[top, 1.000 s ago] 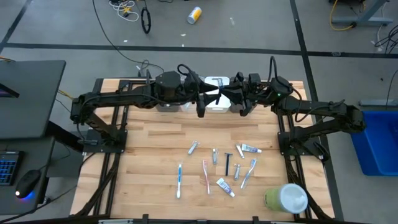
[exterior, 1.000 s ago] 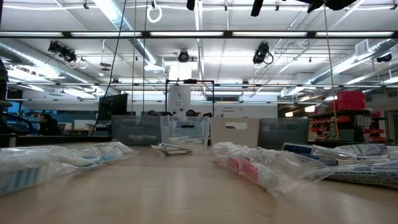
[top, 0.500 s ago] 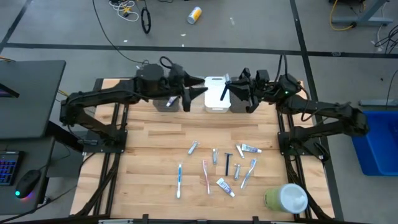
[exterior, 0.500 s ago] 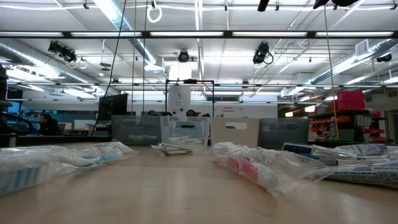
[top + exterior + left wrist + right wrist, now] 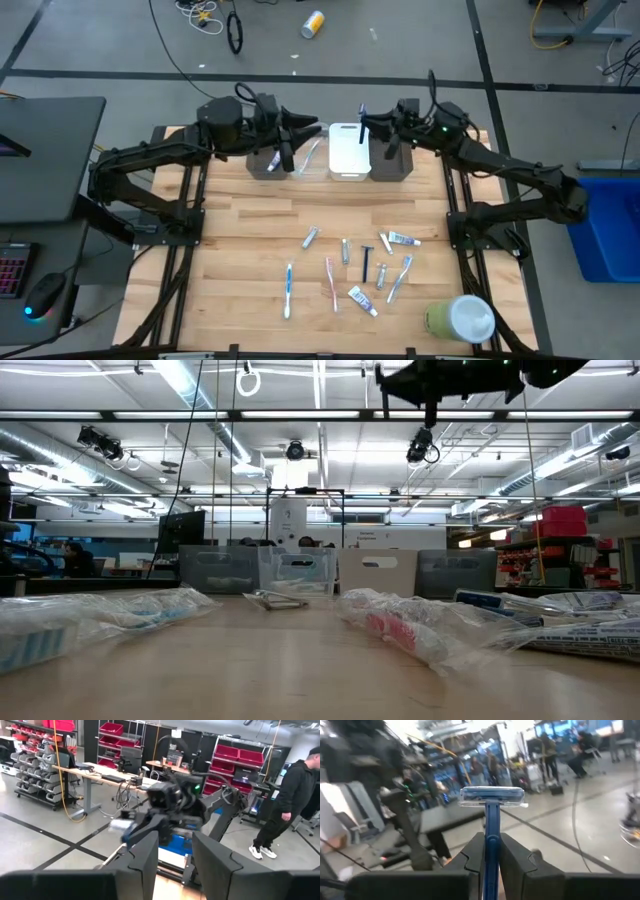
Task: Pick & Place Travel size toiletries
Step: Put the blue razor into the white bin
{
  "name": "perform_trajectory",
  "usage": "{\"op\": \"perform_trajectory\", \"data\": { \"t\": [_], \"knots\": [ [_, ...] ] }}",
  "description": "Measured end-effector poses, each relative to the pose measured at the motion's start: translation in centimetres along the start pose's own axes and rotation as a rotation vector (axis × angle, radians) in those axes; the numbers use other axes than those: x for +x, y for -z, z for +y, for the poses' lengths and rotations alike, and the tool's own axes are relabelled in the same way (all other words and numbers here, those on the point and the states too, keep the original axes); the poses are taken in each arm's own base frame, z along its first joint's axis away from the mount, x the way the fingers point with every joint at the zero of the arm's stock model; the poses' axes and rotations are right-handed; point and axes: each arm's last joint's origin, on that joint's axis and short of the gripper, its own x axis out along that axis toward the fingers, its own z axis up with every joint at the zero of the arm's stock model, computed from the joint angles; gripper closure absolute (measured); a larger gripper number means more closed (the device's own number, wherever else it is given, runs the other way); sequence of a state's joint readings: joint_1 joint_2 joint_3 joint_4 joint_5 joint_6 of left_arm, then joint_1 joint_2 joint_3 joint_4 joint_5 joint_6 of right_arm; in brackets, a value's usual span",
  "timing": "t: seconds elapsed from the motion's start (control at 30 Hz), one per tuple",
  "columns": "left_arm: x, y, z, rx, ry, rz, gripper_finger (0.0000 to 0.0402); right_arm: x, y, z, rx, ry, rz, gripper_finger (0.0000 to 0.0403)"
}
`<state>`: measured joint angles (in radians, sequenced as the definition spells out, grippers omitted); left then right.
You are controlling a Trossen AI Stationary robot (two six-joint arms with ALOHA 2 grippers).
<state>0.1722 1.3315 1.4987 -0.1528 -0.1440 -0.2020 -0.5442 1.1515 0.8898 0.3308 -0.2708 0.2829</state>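
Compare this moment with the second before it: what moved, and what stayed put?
The two grippers, which met over the white bin, drew apart: the left gripper went left, empty with fingers apart, and the right gripper went right, shut on a blue razor, head up. The toiletries on the table and the round container did not move.

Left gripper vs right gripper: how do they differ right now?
The right gripper is shut on a blue razor, head up; the left gripper is open and holds nothing. In the high view, the right gripper is by the white bin, the left gripper beside the clear bin. Both are raised at the table's far edge.
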Motion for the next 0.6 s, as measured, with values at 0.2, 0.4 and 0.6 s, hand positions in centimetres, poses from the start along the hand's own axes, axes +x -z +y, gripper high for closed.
{"op": "perform_trajectory", "data": {
  "t": [0.2,0.4,0.6],
  "knots": [
    [0.2,0.1,0.0,-0.001,-0.001,0.004,0.0285,1.8,2.5,-3.1,0.027,0.095,0.115,0.0359],
    [0.1,0.1,0.0,-0.003,-0.002,0.002,0.0285,3.6,5.8,-6.0,0.079,0.168,0.227,0.0359],
    [0.1,0.1,0.0,-0.003,-0.002,0.003,0.0288,4.7,8.4,-7.6,0.112,0.203,0.312,0.0359]
  ]
}}
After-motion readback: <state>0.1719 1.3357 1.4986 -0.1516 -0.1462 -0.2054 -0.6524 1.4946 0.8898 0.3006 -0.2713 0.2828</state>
